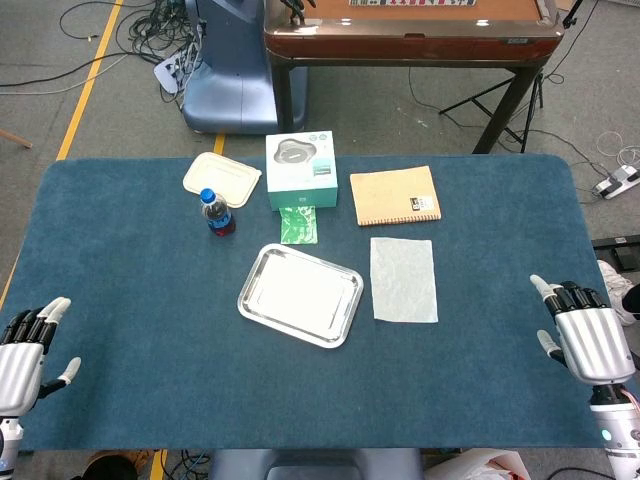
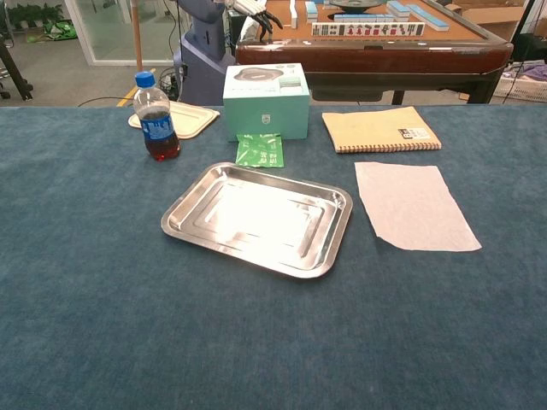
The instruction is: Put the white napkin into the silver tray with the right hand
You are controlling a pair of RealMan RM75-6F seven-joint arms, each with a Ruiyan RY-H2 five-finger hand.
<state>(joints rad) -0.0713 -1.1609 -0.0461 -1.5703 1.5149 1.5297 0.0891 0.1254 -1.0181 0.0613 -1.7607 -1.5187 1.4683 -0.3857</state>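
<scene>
Silver and grey, the left hand [image 1: 25,352] hovers at the near left edge of the blue felt table [image 1: 120,300], fingers spread and holding nothing; it plays no part in this task. Far across from it toward the middle lies the silver tray [image 1: 255,305], shallow, rimmed and bare inside. Beyond the tray stand a cola bottle [image 1: 216,213], a teal box [image 1: 301,168] and a small green packet [image 1: 299,225], all well out of the working path.

Just right of the tray, apart from its rim, the white napkin [image 1: 404,279] lies flat on the felt, ahead and to the left of the right hand [image 1: 585,335]. That hand hovers at the near right table edge, fingers extended and apart, empty.

I judge the napkin very light, limp and thin, likely to cling to the felt and fold or droop once lifted. A pinch at its near right corner or right edge, closest to the right hand, seems the best hold, since a flat sheet offers nothing to wrap around.
</scene>
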